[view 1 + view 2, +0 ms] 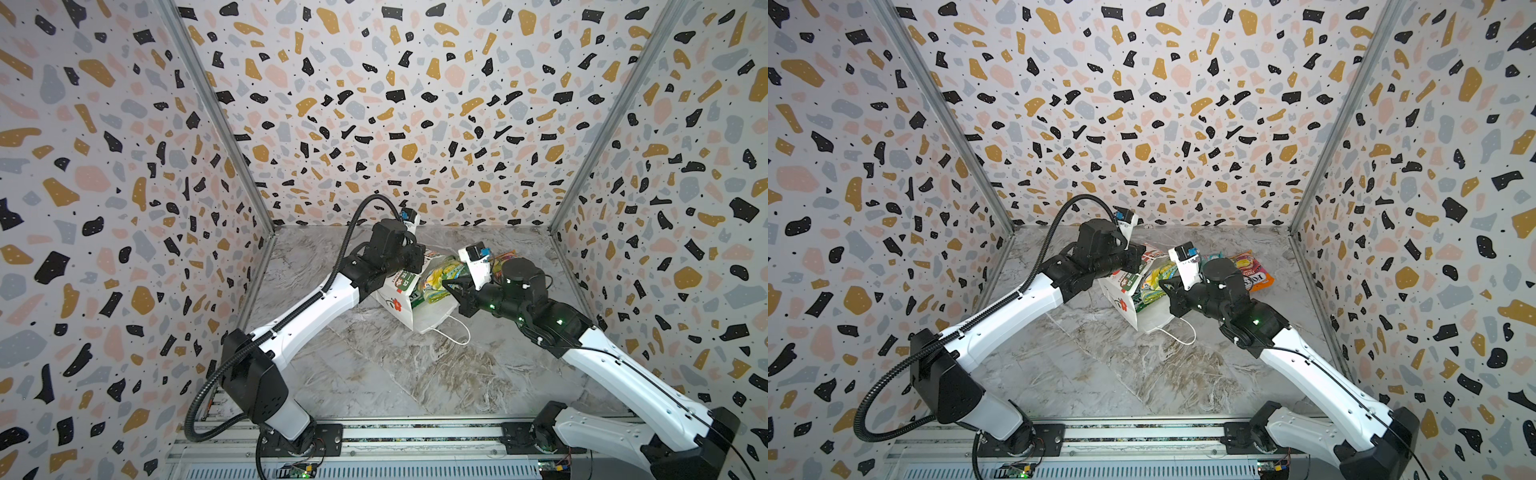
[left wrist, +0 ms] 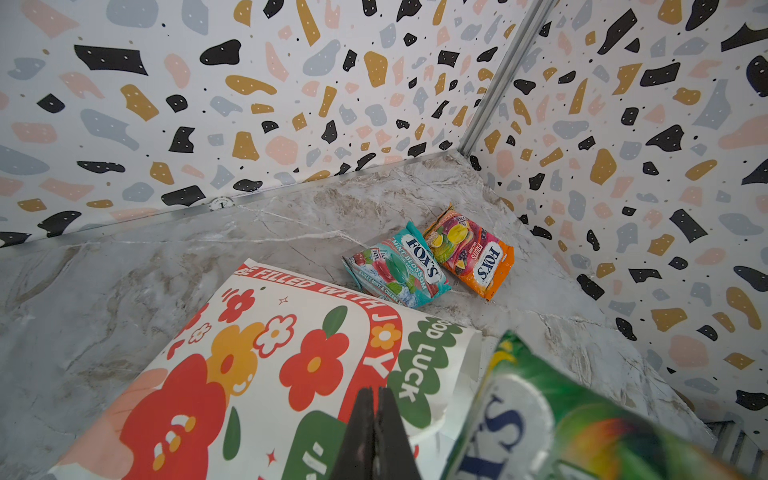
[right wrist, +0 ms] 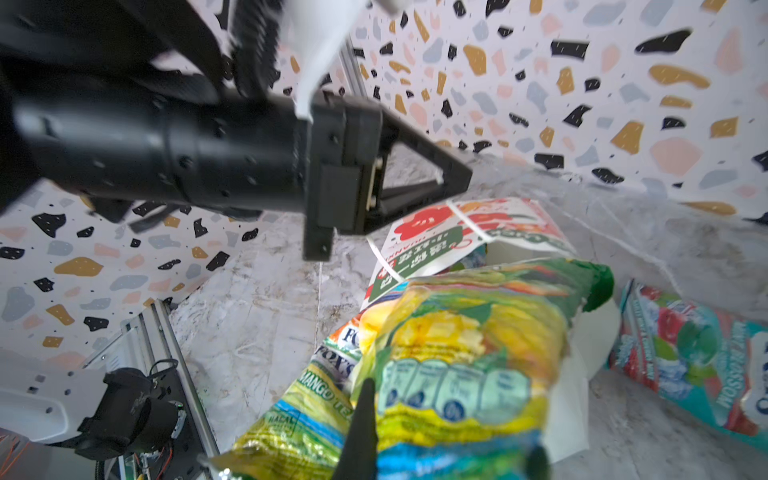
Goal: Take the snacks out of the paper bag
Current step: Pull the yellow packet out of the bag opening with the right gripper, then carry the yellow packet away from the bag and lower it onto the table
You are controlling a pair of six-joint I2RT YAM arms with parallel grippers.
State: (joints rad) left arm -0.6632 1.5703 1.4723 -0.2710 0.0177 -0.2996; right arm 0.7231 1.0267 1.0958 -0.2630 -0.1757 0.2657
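Right claw [image 3: 451, 419] seemingly grips snack [image 3: 465, 332] at paper bag [image 1: 395, 303] mouth; front table [image 1: 374, 374] open.

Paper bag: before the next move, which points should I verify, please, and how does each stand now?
1. Right gripper shut on the green-yellow packet: ok.
2. Held packet clear of the paper bag: cannot tell.
3. Left gripper pinching the bag: cannot tell; its jaws are shut.
4. Teal packet and orange packet out on the table: ok.
5. Bag emptied: not ok; a mango packet lies at its mouth.
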